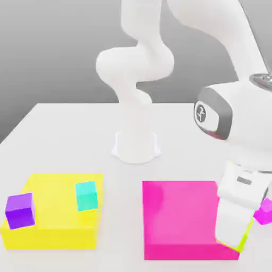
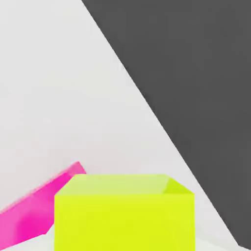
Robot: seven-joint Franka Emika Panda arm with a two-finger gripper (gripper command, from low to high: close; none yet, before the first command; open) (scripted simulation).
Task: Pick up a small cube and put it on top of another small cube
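The small cube [image 2: 122, 213] is lime yellow-green and glossy, and it looms close in the hand view. In the exterior view a sliver of the small cube [image 1: 245, 236] peeks out beside the hand, off the right edge of the magenta slab. My gripper [image 1: 229, 236] is down over it, shut on it, with the hand hiding most of the cube. A small magenta cube [image 1: 264, 211] sits just beyond, at the exterior view's right edge.
A flat magenta slab [image 1: 183, 220] lies beside the gripper, and its edge [image 2: 34, 211] shows in the hand view. On the exterior view's left, a yellow slab [image 1: 53, 234] carries a purple cube [image 1: 20, 211] and a teal cube [image 1: 86, 195]. The arm's base [image 1: 136, 146] stands mid-table. The table edge [image 2: 162, 122] is near.
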